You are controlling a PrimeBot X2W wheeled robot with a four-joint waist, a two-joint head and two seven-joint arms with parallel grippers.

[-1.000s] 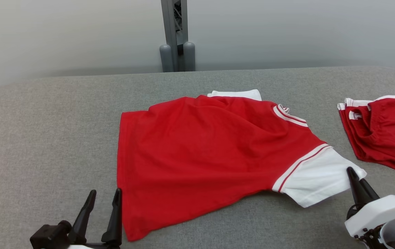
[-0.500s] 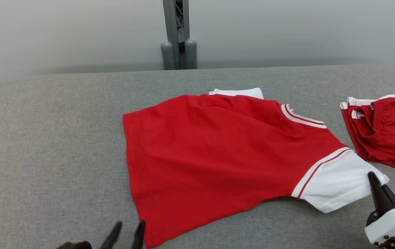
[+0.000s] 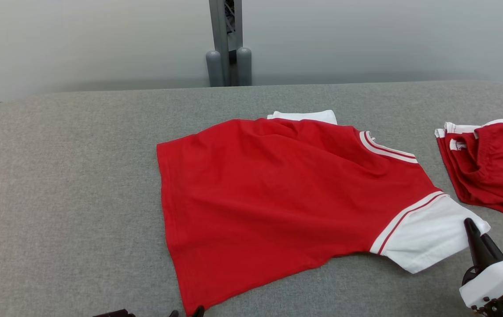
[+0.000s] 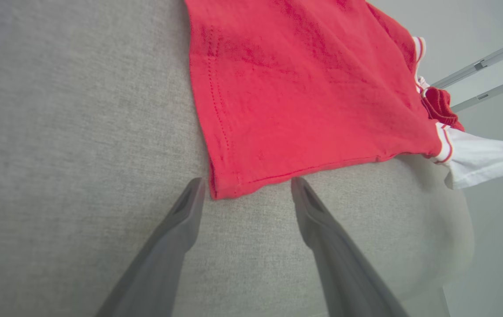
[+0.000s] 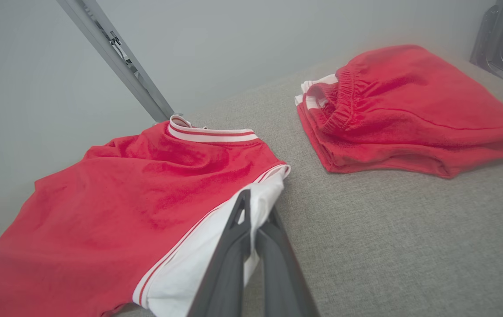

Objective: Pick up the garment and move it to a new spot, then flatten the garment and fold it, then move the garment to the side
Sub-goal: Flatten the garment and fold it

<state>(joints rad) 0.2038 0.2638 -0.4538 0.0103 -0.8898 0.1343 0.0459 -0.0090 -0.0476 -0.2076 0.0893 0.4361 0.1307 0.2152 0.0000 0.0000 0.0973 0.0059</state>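
Garment: red shirt [image 3: 278,198] with white sleeves, spread nearly flat in the middle of the grey table [image 3: 57,176], collar toward the robot's right, a few wrinkles along the far edge.
Handling: probably light, soft and limp. It should drape and drag rather than keep its shape, and the thin knit may slip out of a shallow pinch.
Hold points: near sleeve [image 3: 427,233] on the right and near hem corner [image 4: 225,189] on the left look like the 2 best places, letting the cloth be drawn taut between them.
Right gripper [image 5: 256,207]: clenched on the cuff edge of that sleeve, fingers pressed together with white cloth between them.
Left gripper [image 4: 245,182]: spread wide, grasping nothing, low over the table, with the hem corner lying between its 2 fingertips.
Neighbour: folded red shorts [image 3: 489,167] lie apart from the shirt, at the table's right edge.
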